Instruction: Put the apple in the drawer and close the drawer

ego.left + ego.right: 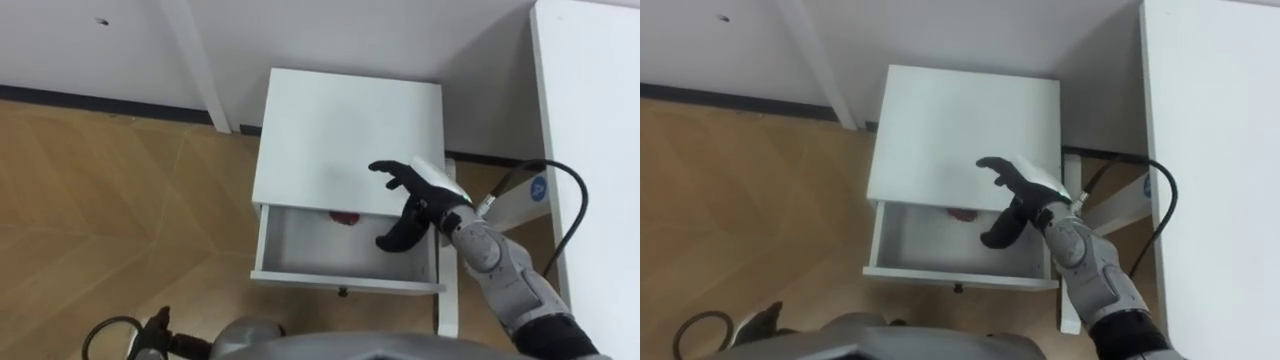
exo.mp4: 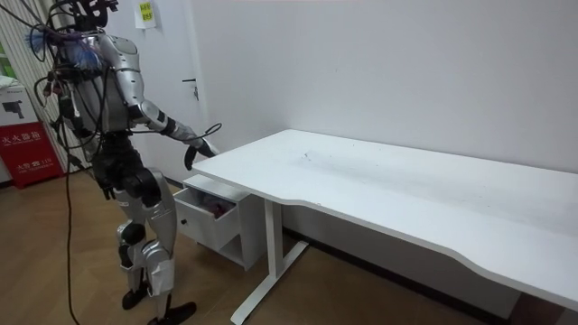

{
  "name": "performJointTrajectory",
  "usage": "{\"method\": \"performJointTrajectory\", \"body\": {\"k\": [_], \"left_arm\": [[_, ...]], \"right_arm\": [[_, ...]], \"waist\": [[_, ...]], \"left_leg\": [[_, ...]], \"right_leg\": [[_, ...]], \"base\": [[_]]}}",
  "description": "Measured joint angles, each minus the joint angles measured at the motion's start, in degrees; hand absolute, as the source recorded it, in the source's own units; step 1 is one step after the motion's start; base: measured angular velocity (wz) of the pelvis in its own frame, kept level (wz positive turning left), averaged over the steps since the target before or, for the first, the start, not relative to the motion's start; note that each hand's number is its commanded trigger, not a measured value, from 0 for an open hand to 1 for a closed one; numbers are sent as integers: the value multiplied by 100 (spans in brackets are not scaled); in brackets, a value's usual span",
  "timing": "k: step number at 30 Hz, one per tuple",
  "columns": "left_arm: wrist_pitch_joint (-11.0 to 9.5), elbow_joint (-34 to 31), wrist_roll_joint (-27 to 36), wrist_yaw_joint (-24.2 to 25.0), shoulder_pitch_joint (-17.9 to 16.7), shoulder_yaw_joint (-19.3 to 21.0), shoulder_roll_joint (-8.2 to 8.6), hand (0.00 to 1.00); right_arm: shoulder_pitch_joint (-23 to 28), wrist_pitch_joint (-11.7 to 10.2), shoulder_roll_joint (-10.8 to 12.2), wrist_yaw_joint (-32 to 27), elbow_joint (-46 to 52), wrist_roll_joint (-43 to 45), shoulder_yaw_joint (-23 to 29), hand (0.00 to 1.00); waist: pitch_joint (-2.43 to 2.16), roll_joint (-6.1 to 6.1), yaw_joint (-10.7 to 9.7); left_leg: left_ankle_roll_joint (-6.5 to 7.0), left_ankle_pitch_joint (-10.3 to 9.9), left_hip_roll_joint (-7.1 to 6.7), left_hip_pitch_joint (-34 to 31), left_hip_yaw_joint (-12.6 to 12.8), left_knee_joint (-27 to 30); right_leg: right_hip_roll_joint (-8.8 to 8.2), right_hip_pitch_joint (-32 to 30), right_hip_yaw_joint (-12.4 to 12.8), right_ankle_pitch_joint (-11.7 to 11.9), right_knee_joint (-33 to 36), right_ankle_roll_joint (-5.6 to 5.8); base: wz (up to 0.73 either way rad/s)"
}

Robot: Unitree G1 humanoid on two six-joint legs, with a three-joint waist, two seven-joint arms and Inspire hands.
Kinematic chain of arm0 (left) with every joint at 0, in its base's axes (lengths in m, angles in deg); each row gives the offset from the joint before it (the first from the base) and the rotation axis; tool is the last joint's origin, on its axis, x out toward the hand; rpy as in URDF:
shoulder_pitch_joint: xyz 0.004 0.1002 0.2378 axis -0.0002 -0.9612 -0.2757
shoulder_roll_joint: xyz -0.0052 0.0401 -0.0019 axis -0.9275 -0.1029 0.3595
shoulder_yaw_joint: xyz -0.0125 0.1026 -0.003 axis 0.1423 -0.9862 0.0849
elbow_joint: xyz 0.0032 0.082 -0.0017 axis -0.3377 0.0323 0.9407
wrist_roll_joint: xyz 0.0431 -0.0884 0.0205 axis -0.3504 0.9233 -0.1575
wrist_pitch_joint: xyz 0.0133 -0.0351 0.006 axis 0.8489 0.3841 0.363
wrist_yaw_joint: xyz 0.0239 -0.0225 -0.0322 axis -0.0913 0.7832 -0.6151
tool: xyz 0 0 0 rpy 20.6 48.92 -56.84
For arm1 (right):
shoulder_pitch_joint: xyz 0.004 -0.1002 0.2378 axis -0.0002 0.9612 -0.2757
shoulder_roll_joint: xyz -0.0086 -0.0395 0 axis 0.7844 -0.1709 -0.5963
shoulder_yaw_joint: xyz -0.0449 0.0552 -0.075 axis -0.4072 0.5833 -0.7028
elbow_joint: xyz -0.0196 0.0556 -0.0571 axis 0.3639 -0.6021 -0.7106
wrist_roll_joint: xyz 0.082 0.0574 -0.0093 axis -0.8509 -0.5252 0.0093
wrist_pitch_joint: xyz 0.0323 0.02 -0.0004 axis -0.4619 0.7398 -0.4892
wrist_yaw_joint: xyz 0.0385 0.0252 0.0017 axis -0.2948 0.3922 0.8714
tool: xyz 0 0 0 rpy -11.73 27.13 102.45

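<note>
Left eye view: the right robot hand [image 1: 418, 198], fingers spread and empty, hovers above the open drawer [image 1: 300, 243]; the apple [image 1: 344, 217] lies at the drawer's back.

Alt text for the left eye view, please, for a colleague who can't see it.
The robot's open right hand hangs over the open drawer of a small white cabinet. A red apple lies at the drawer's back, partly under the cabinet top. A white desk stands to the right.
</note>
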Motion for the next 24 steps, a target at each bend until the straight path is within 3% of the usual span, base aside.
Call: {"method": "performJointTrajectory", "body": {"k": [8, 10, 12, 14, 15, 16, 17, 18, 19, 20, 21, 22, 24], "left_arm": [[-5, -37, 10, -134, -7, 3, 27, 0], [-21, -35, 16, -174, 0, 9, 36, 0], [-59, -2, 21, -186, -13, 21, 48, 0], [-59, -10, 70, -187, -50, 70, 122, 0], [-63, 17, 89, -179, -24, 72, 144, 0], [-71, 165, 86, -176, 0, 113, 116, 0], [-68, 242, 62, -176, 16, 119, 96, 0], [-74, 327, 54, -175, 19, 134, 71, 0], [-69, 466, 42, -172, 22, 204, -21, 0], [-56, 556, 43, -172, 38, 271, -72, 0], [18, 668, 38, -176, 70, 331, -174, 0], [63, 673, 39, -175, 89, 338, -230, 0], [103, 613, 37, -174, 44, 318, -265, 0]], "right_arm": [[3, 4, 0, -175, -43, -532, 102, 0], [-4, -67, 18, -356, -146, -789, 235, 0], [-57, -219, 183, -656, -716, -1003, 724, 0], [-31, -211, 214, -933, -1206, -1304, 1164, 0], [13, -220, 210, -1129, -1445, -1463, 1505, 0], [66, -244, 198, -1311, -1822, -1602, 1858, 0], [84, -225, 187, -1375, -2029, -1667, 2036, 0], [144, -212, 121, -1485, -2380, -1942, 2306, 0], [163, -243, 52, -1573, -2645, -2321, 2398, 0], [167, -277, 20, -1586, -2792, -2499, 2433, 0], [277, -319, -69, -1627, -3131, -2763, 2495, 0], [438, -279, -158, -1701, -3420, -2936, 2450, 0], [633, -91, -207, -1799, -3640, -3104, 2330, 0]], "waist": [[-10, -16, -51], [-11, -16, -80], [-4, -3, -211], [1, 114, -355], [2, 174, -534], [10, 163, -678], [20, 186, -721], [-13, 305, -768], [17, 369, -771], [34, 385, -794], [55, 476, -922], [61, 585, -965], [63, 602, -969]], "left_leg": [[0, 0, 11, 8, -4, 5], [1, 0, 18, 4, -14, 21], [26, -17, -15, -19, 14, 144], [139, -119, -18, -67, 138, 314], [187, -173, -93, -105, 135, 368], [303, -217, -200, -111, 165, 495], [367, -265, -179, -117, 175, 607], [454, -382, -117, -156, 244, 805], [521, -495, -38, -241, 404, 995], [534, -556, 13, -303, 404, 1109], [565, -607, 133, -389, 382, 1271], [551, -634, 222, -430, 347, 1316], [546, -661, 224, -428, 379, 1348]], "right_leg": [[-3, 15, 8, 0, -1, 0], [-13, 23, -25, 0, 5, 0], [-83, 11, -123, -10, 143, 15], [-244, -315, -135, -152, 989, 62], [-467, -861, -70, -205, 2134, 68], [-708, -1536, 249, 72, 3383, -27], [-751, -1876, 436, 379, 3884, -72], [-696, -2499, 830, 1232, 4735, -57], [-525, -3148, 1143, 1385, 5758, -105], [-442, -3466, 1209, 1175, 6472, -135], [-267, -3925, 1150, 807, 7616, -203], [-156, -4176, 1036, 598, 8170, -230], [-146, -4157, 1059, 402, 8110, -210]], "base": [[0], [4], [11], [18], [34], [30], [0], [-60], [-68], [-51], [0], [5], [-4]]}}
